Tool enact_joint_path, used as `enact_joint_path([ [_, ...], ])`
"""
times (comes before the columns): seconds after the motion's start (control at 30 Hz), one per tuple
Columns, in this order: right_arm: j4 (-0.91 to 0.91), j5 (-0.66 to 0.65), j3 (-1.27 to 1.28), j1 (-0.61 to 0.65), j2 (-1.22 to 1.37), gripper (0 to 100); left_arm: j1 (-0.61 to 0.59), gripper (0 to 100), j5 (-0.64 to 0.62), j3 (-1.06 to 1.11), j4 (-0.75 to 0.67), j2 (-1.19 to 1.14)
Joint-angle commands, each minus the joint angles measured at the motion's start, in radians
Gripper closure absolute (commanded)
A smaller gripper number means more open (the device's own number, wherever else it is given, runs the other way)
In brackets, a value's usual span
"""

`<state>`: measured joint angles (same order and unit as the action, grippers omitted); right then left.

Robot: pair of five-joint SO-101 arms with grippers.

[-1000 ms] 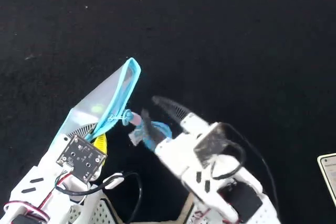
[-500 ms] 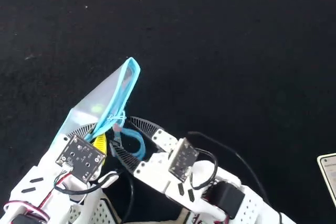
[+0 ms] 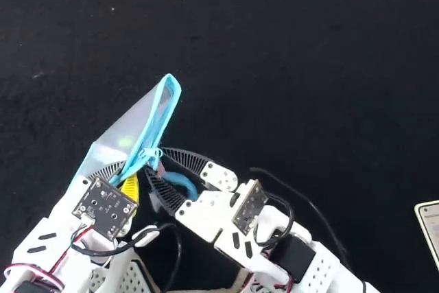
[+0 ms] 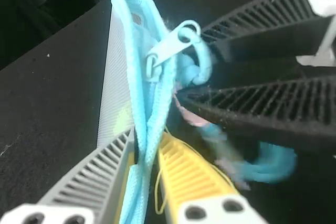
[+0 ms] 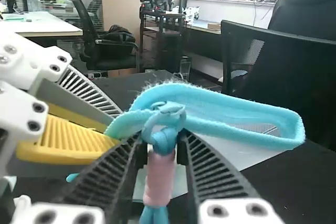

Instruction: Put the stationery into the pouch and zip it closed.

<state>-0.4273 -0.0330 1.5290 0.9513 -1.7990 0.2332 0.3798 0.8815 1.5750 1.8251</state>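
Observation:
The translucent pouch (image 3: pixel 130 132) with a light blue zipper edge is held tilted above the black table. My left gripper (image 3: pixel 130 173) is shut on its lower edge, the blue band (image 4: pixel 142 129) pinched between the grey and yellow fingers. The zipper pull (image 4: pixel 168 51) hangs at the mouth. My right gripper (image 3: pixel 156 164) is part open around the pink and blue cord, right at the pull (image 5: pixel 168 111) and the pouch mouth (image 5: pixel 226 111). The cord's blue part (image 3: pixel 180 183) trails back between the black fingers (image 4: pixel 262 103).
The two arms crowd the near left of the table (image 3: pixel 288 66). A pale card (image 3: pixel 429 224) lies at the right edge. The left gripper's yellow finger (image 5: pixel 63 140) sits close beside the right gripper.
My right gripper swung left to the pink and blue cord on the zipper pull at the pouch's mouth. The left gripper and the pouch stayed put.

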Motion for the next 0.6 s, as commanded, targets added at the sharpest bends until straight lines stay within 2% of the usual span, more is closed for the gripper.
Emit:
enact_joint_path([
  [0.0, 0.023, 0.006, -0.008, -0.020, -0.065, 88.8, 0.002, 97, 0.002, 0.016, 0.012, -0.003],
  [0.23, 0.021, 0.008, -0.008, -0.021, -0.053, 85.1, 0.002, 97, 0.002, 0.015, 0.012, -0.003],
  [0.43, 0.031, 0.014, -0.073, -0.020, 0.097, 85.0, 0.002, 97, 0.002, 0.015, 0.012, -0.003],
  [0.57, 0.031, 0.089, -0.139, -0.020, 0.200, 84.8, 0.002, 97, 0.002, 0.015, 0.012, -0.003],
])
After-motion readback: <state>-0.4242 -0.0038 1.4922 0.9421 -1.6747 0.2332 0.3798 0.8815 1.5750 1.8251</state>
